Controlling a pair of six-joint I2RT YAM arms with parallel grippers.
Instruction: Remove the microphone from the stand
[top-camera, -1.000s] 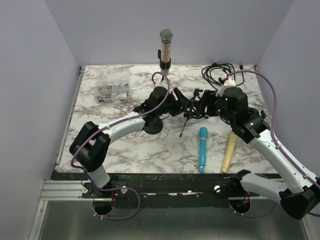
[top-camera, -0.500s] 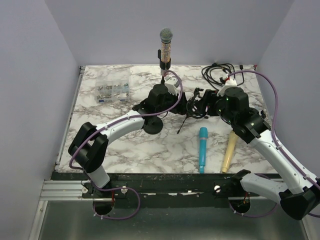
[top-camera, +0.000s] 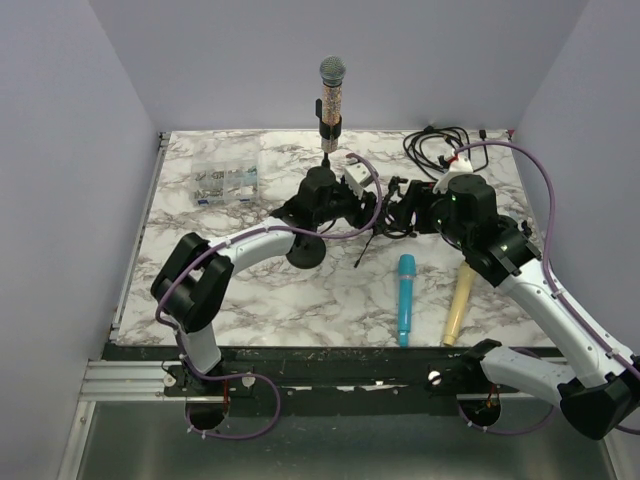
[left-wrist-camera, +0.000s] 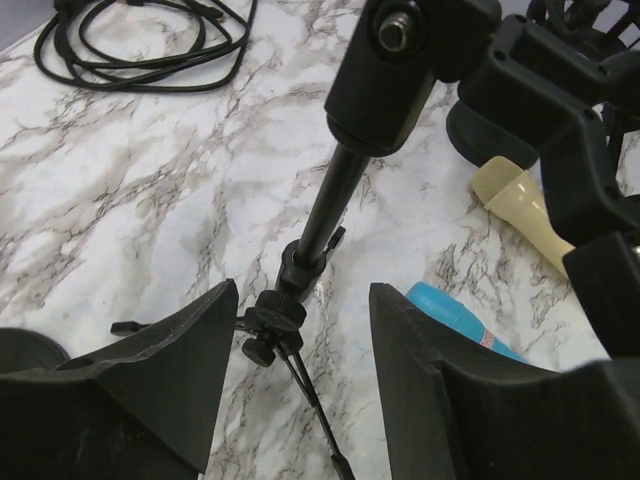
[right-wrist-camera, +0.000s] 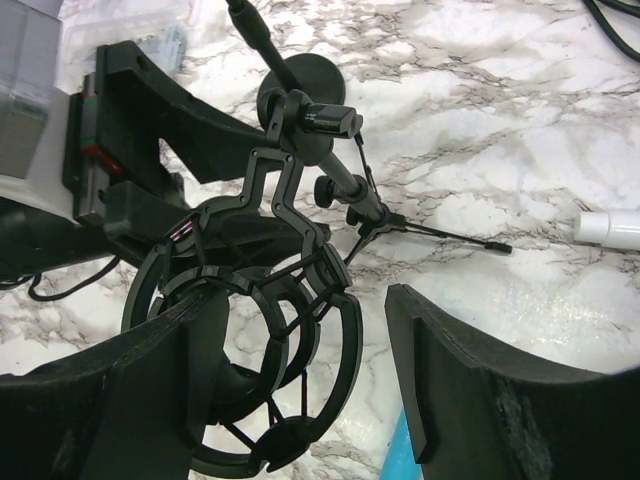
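Top external view first: the microphone (top-camera: 332, 88), with its grey mesh head uppermost, sits upright in the clip of the tall stand (top-camera: 326, 140) at the back of the marbled worktop (top-camera: 250, 290). No tool is touching it. The stand's round black base (top-camera: 303, 252) rests on the worktop just beside the left arm. Both arms reach in towards the middle, well below the microphone's head, and their tools face each other across a small black tripod (left-wrist-camera: 330, 200) that carries a ring-shaped shock mount (right-wrist-camera: 270, 300). From the left wrist, the left tool (left-wrist-camera: 300, 330) is released. Its two dark fingers stand apart on either side of the tripod's pole, with marble showing in the gaps, so it grips nothing. From the right wrist, the right tool (right-wrist-camera: 300, 300) also stands spread wide, with the shock mount low between its fingers. The ring overlaps one finger (right-wrist-camera: 110, 400) in that view, and I cannot tell whether it actually touches, but the other finger is plainly clear of it. Nearer the arms' bases, a blue microphone (top-camera: 405, 298) and a cream one (top-camera: 457, 305) lie side by side on the worktop, apart from each other. A coil of black cable (top-camera: 435, 145) lies at the back right, and a clear plastic box (top-camera: 226, 180) sits at the back left.
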